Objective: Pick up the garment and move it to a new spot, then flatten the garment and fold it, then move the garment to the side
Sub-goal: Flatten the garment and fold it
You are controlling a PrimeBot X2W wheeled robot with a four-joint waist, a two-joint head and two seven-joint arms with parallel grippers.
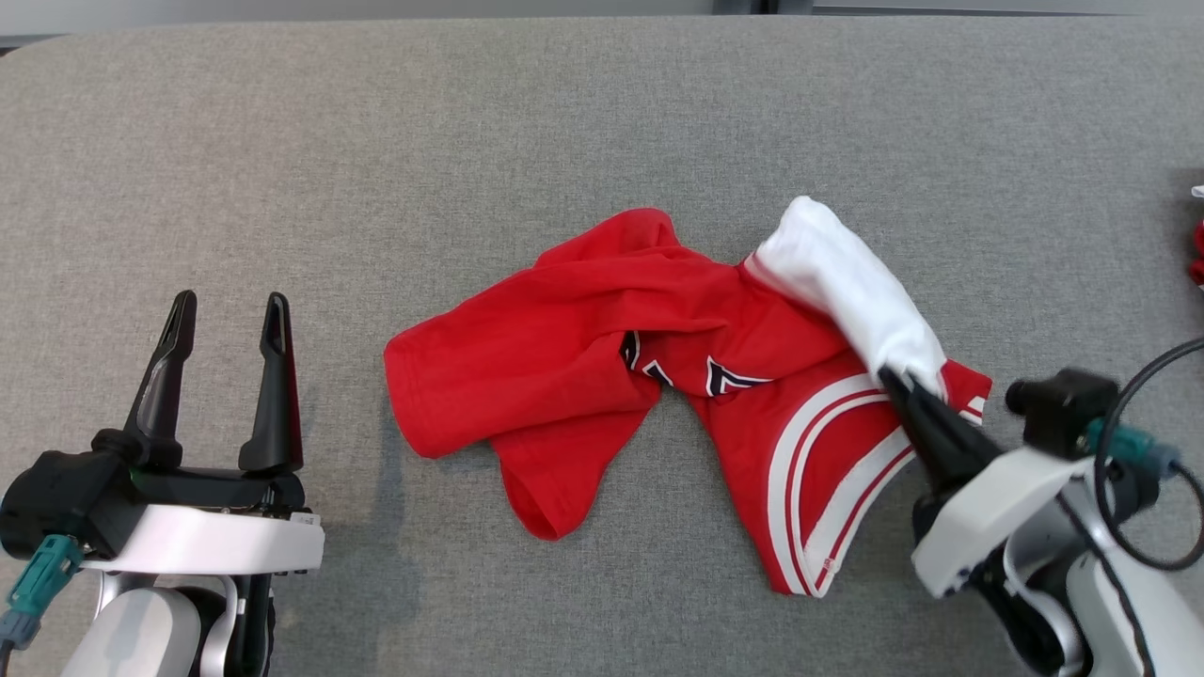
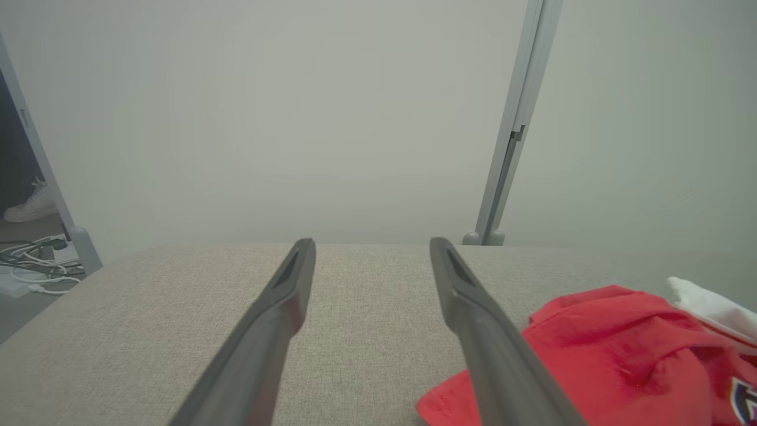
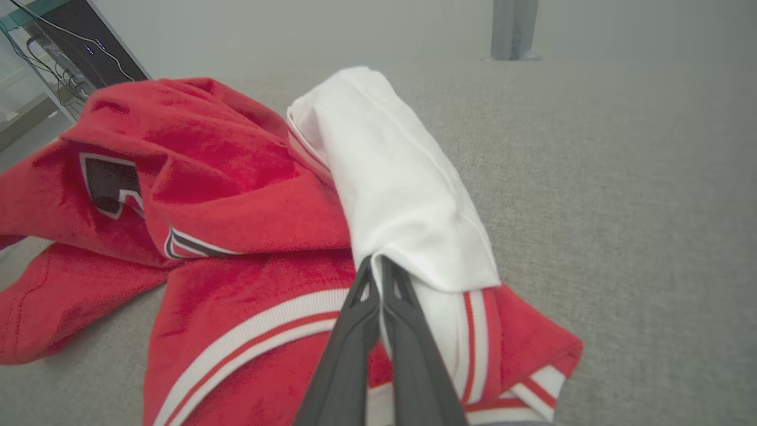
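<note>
**Pick-up under way: right gripper pinched on the sleeve edge**

The crumpled red soft-cloth garment (image 1: 583, 357) with 1 white sleeve and white-and-red striped bands lies bunched near the middle of the grey fabric-covered table (image 1: 282, 141), towards the robot's right. It is neither flat nor folded.

The right gripper (image 1: 905, 387) has its 2 long dark fingers pressed together on the garment where the white sleeve meets the striped band. In the right wrist view a thin edge of white cloth sits between the tips (image 3: 376, 265). The left gripper (image 1: 230, 310) stands wide apart with nothing between its fingers, above bare table and well apart from the cloth.

By my reading, this is step 1: the grip for the pick-up is made and the lift has begun. The next move calls for the right gripper to open and let go of the cloth. The pinch is thin and on 1 edge, so a quick pull could slip it.

Count: 1 garment, 2 grippers, 1 table. There is also 1 small red-and-white scrap (image 1: 1196, 235) at the table's right edge, too cut off to identify.
</note>
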